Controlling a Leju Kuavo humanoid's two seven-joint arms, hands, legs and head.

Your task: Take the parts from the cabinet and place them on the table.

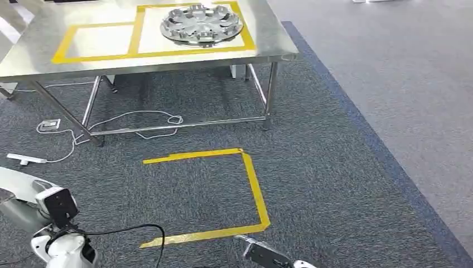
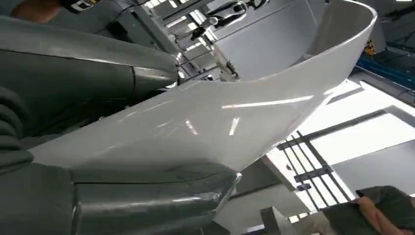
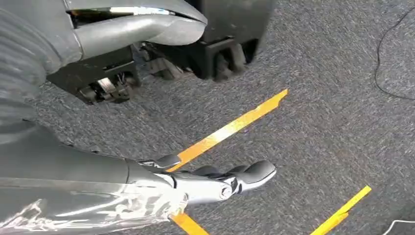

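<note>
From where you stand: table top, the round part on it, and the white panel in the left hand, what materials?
Table top: brushed sheet metal, likely stainless; dull grey sheen, soft reflections.
Round part: silvery and glossy with bright highlights on its ribs; metal or chromed plastic, can't tell which.
White panel: smooth, glossy, curved, with sharp light streaks; probably painted or moulded plastic, held by the left hand.

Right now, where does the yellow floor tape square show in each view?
Head view: yellow tape square on the carpet, below the table.
Left wrist view: not in it; white curved part instead.
Right wrist view: strips beyond the right hand.
Shared landmark: grey carpet.
</note>
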